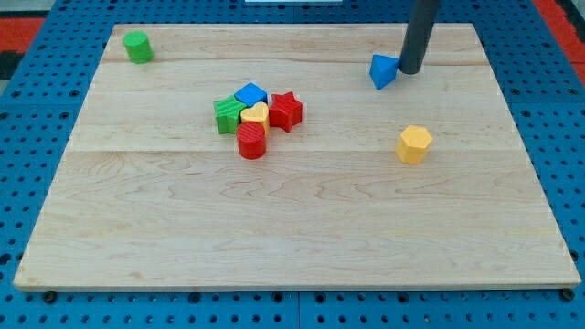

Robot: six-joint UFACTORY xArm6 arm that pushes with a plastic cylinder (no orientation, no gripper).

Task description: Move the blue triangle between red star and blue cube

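Far to my tip's left a cluster is sitting: blue cube (250,94) and red star (285,111) touching. Blue triangle (383,70) is resting against my tip (409,71), on its left. Looking light, rigid, smooth; likely pivoting unless pushed on its right flat face. Tip is grasping nothing, merely touching.

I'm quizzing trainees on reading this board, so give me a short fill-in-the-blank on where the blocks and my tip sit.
1. My tip sits just to the view's ____ of the blue triangle.
2. The yellow heart lies between the green star and the ____ star.
3. The lone green cylinder stands near the board's top-____ corner in the view.
4. The blue cube sits toward the view's ____ of the red cylinder.

Missing words: right; red; left; top
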